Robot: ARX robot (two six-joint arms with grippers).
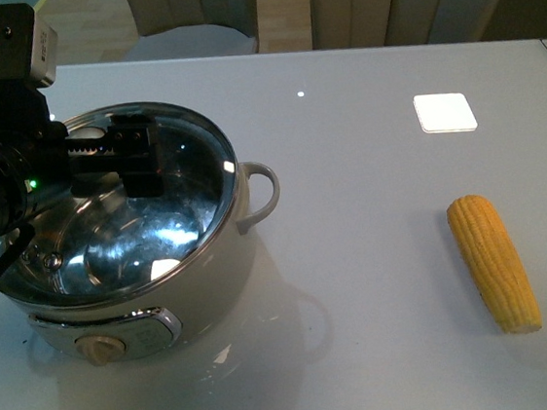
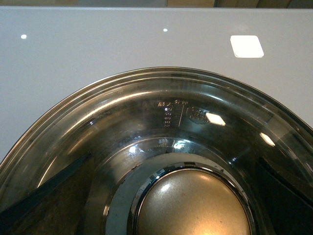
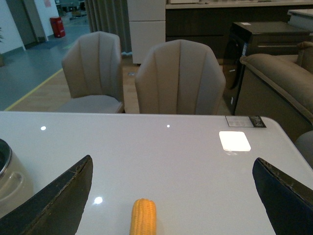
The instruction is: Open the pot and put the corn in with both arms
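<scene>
While the glass lid [image 1: 189,189] covers the pot [image 1: 217,270], no step of the task counts as done: opening has only been set up, and the corn [image 1: 495,262] lies on the white table [image 1: 350,187], out to the right of the pot and well apart from it. The left gripper [image 1: 141,175] hangs over the lid's centre. In the left wrist view its fingers [image 2: 46,193] stand either side of the gold knob [image 2: 193,205] with a gap on each side, so the jaws read as released and straddling, not yet clamped. Whether the lid sits flush on the steel rim or is tipped slightly cannot be told. The right gripper [image 3: 172,160] is out of the front view. Its wrist camera shows the jaws spread wide and empty, with the cob's blunt end on the table below and between them. Left to do, by my reading: close on the knob, lift the lid clear, grasp the corn, carry it over and set it in the pot. Room: the table between pot and corn is bare, giving a clean path across. The loop handle [image 1: 262,191] juts toward the corn side, so the carry should come in above the rim. The table's far edge and the chairs [image 3: 180,78] are well beyond the work area. The lid needs a place to go, likely held aloft.
</scene>
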